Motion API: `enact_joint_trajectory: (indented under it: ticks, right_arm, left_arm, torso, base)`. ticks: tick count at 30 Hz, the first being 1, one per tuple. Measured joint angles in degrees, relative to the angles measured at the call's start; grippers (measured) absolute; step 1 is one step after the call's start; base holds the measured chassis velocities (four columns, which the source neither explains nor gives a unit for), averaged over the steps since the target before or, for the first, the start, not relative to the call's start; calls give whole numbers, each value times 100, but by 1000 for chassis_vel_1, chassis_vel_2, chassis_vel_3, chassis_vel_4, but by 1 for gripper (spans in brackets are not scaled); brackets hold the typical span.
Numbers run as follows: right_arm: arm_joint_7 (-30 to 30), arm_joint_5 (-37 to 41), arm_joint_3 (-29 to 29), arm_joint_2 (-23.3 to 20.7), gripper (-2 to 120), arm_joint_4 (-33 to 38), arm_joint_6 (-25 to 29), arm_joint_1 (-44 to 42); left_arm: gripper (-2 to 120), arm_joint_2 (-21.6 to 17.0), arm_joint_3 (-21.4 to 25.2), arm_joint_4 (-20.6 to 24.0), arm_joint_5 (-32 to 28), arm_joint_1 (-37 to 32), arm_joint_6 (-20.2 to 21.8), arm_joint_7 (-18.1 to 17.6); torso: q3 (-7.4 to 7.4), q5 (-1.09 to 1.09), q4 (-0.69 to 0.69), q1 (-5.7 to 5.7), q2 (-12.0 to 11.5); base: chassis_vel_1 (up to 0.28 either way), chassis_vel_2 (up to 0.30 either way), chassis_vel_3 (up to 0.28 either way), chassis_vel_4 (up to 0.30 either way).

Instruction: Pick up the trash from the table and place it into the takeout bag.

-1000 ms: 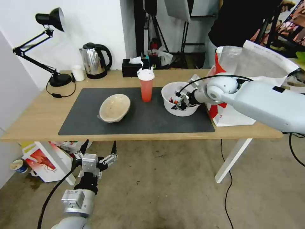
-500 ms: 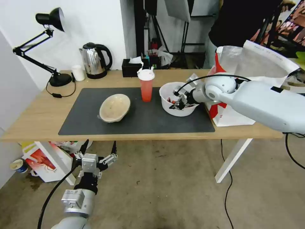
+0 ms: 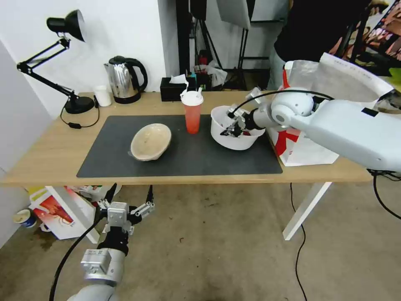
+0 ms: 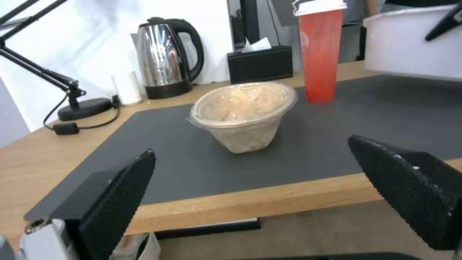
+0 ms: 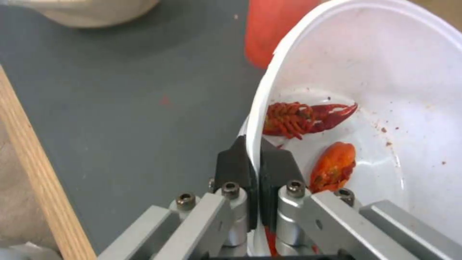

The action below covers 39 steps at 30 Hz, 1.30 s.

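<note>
My right gripper (image 3: 233, 127) (image 5: 253, 159) is shut on the rim of the white plastic bowl (image 3: 234, 136) (image 5: 385, 90), which holds red crayfish scraps (image 5: 308, 115) and hangs tilted just above the dark mat (image 3: 184, 154). The red cup (image 3: 192, 112) (image 4: 320, 50) with a white lid stands left of it. On the mat's left lies the beige bowl (image 3: 151, 141) (image 4: 243, 112). The takeout bag (image 3: 321, 108) stands open at the table's right end, behind my right arm. My left gripper (image 3: 127, 200) (image 4: 269, 195) waits open in front of the table's front edge.
Along the table's (image 3: 46, 154) back edge stand a black desk lamp (image 3: 67, 62), a small white cup (image 3: 102, 95), a steel kettle (image 3: 124, 79) and a black tissue box (image 3: 175, 88). A red-and-white printed box (image 3: 56, 211) sits on the floor under the left end.
My right gripper has raised the white bowl off the mat and tipped it, moving it slightly back and left. The left arm has stayed still.
</note>
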<state>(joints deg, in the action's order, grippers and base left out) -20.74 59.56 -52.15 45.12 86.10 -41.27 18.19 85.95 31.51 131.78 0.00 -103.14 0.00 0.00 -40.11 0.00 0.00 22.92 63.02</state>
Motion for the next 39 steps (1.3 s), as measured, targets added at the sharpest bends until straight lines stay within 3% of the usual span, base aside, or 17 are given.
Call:
enact_joint_trajectory:
  ticks: [21,39]
  right_arm:
    - [-66,57,96,315,0,-171,2,678]
    - [-172,182,-61,332,0,-206,3,1549]
  left_arm:
    - [100,0,0,0,0,0,0,0]
    - [100,0,0,0,0,0,0,0]
  torso:
    - [0,-1,0,0,0]
    - [0,0,0,0,0]
  base:
    - [0,0,0,0]
    - [0,0,0,0]
